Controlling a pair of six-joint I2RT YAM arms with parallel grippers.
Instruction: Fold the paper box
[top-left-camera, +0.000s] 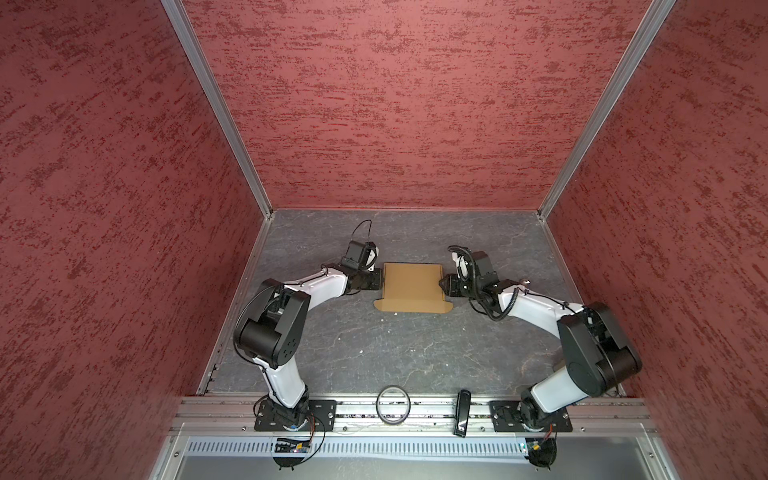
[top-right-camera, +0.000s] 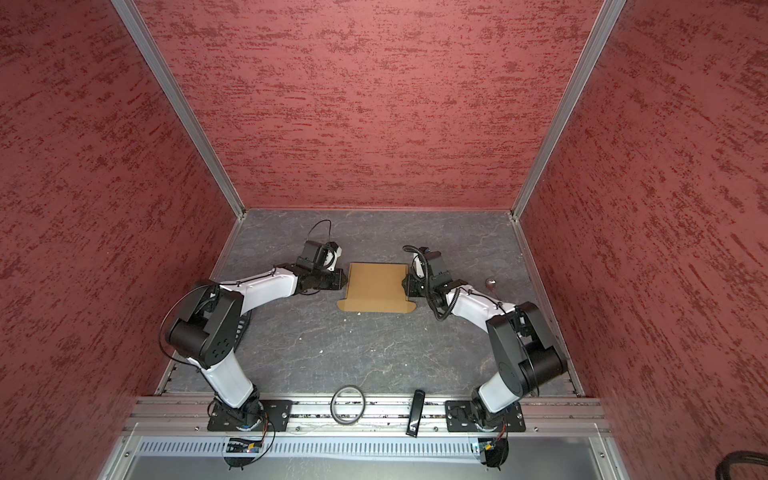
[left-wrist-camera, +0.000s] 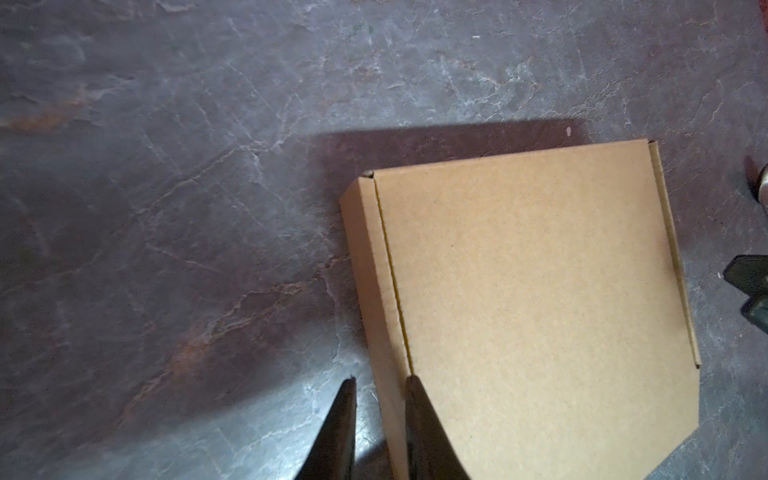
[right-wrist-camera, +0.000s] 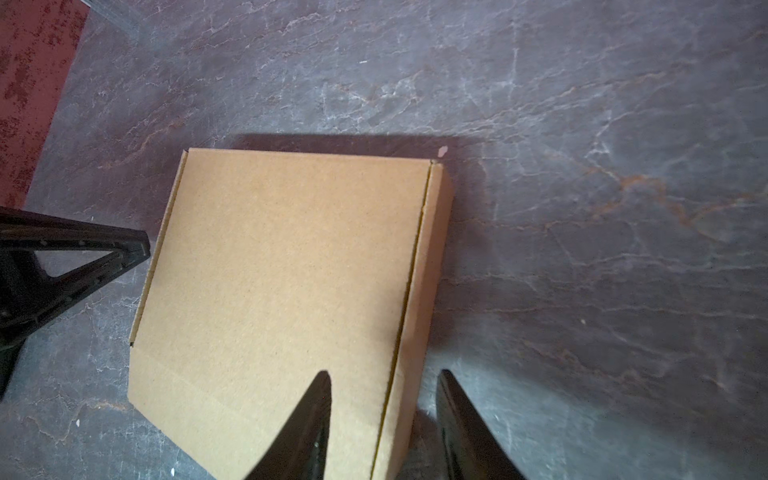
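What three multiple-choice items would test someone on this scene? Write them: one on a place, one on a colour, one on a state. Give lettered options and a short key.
1. The paper box lies:
A on the front rail
B between the left gripper and the right gripper
C against the back wall

2. Its colour is:
A tan
B white
C blue

3. Its lid is:
A standing upright
B torn off
C folded down flat

Key:
B, both top views show a gripper at each side of it.
A, it is plain tan cardboard in every view.
C, both wrist views show the lid lying flat on top.
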